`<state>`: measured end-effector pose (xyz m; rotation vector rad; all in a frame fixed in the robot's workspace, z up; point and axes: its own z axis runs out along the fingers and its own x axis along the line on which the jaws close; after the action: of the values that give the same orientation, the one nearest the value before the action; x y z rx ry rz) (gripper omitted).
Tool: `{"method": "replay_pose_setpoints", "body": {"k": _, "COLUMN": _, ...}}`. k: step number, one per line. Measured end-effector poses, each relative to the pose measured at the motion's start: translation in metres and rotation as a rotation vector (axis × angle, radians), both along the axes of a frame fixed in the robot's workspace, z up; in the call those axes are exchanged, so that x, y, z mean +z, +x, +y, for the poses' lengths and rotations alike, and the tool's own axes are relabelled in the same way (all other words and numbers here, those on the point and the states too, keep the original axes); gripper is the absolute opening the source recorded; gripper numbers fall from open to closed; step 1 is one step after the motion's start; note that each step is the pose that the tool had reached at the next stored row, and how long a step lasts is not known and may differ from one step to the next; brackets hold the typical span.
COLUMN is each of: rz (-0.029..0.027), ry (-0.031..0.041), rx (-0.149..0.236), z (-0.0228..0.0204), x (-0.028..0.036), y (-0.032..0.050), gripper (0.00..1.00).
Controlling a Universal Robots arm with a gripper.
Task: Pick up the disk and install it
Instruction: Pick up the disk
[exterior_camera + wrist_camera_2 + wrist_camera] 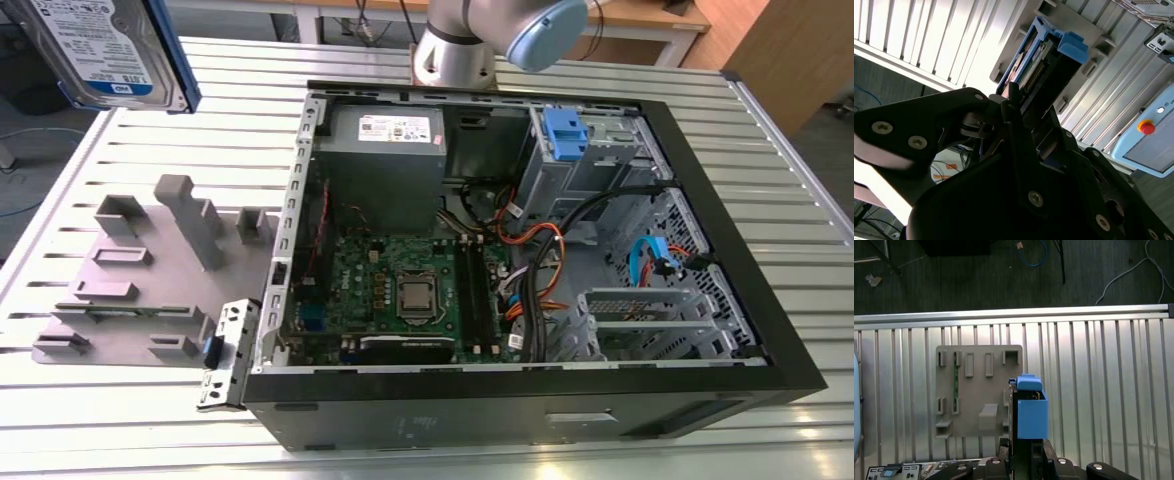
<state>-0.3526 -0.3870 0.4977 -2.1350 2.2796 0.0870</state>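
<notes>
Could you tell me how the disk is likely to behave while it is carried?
The disk looks like a rigid metal slab, so it should be stiff and probably feel heavy for its size. Its blue carrier bracket looks plastic and may flex slightly. Gripped at one end by the jaws, it might tilt if the hold loosens.

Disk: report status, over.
Gripper shut on the disk. Disk held off the table, outside the open computer case. Loose cables lie inside the case beside the drive cage.
</notes>
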Motion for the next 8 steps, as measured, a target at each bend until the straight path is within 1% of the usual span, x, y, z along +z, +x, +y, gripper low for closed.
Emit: {"method": "replay_pose_setpoints", "body": {"k": 8, "rz": 0.0, "ry": 0.0, "rx": 0.0, "z": 0.0, "x": 0.0, "y": 0.0089, "gripper": 0.35}}
